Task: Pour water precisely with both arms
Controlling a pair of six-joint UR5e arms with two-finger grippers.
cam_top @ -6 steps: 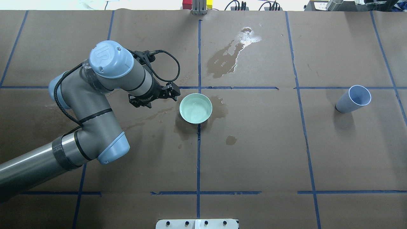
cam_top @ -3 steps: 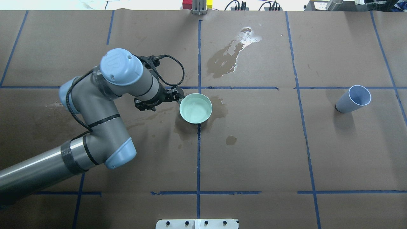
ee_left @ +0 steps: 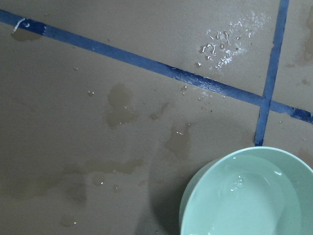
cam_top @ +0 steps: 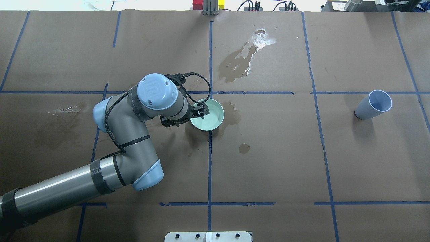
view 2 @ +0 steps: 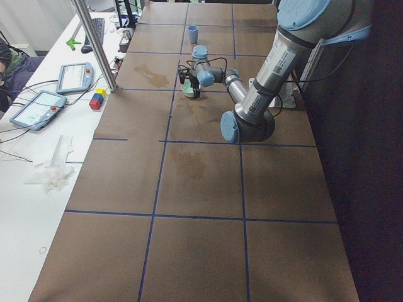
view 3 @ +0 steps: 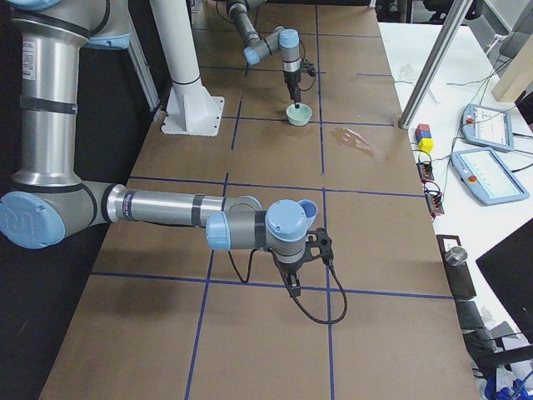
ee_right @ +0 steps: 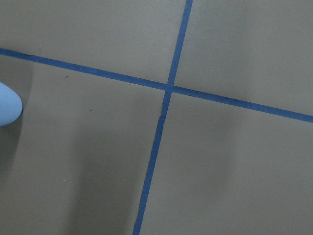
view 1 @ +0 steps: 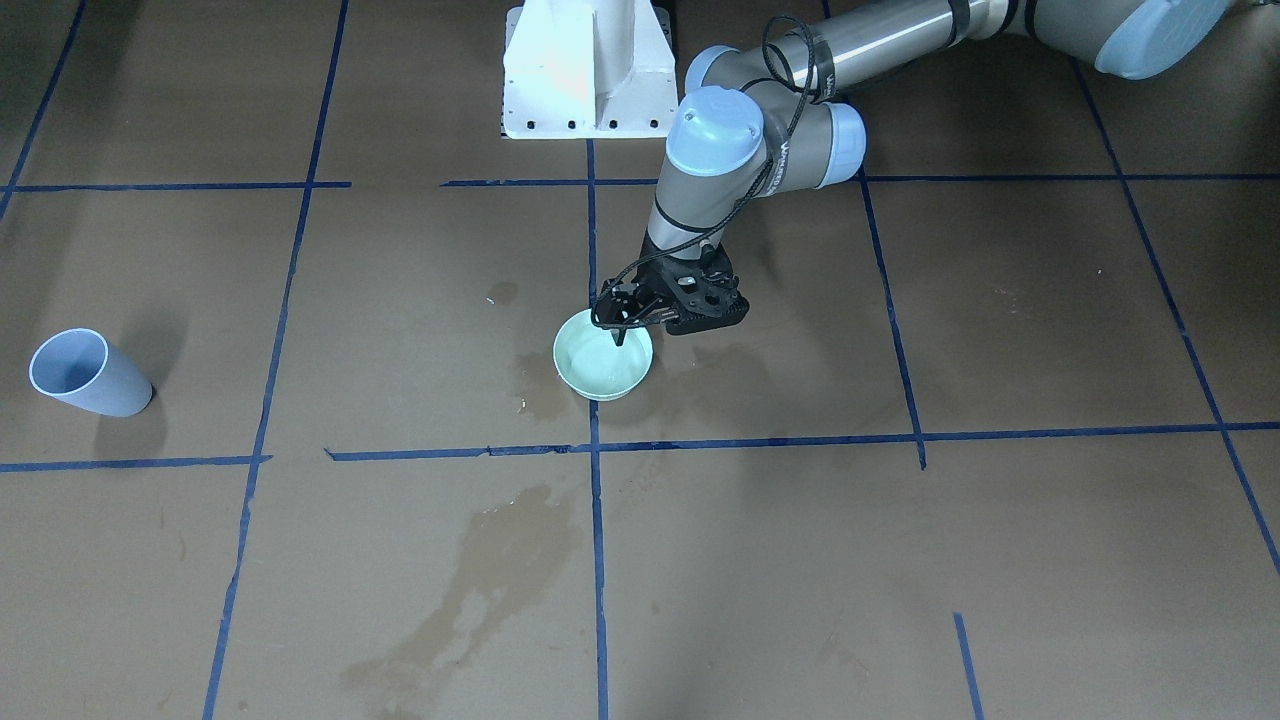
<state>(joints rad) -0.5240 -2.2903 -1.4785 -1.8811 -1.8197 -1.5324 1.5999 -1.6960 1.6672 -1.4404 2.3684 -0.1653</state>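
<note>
The water lies shallow in a mint-green bowl near the middle of the tabletop, on a crossing of blue tape lines. It is clear and shows only as a faint sheen on the bowl's floor.

The bowl looks rigid, smooth and glazed, so I judge it slippery, more so if the rim is wet. It is probably light in itself, but the load is loose. A tilt or a jerk would send the water sliding to the low side and over the edge. The thin rim is the only place to take hold, and a pinch there lets the bowl hang off one edge. A firm, deep bite and a slow, level lift seem called for.

The left tool is at the rim on the robot's left side. Its jaws look parted, one finger inside the rim and the other outside, with no squeeze on the wall that I can see. The bowl sits flat on the tabletop.

Dark wet stains surround the bowl and spread beyond it. A pale blue cup stands well apart on the robot's right. The right tool hangs over bare tabletop, far from the bowl. It is parted wide.
</note>
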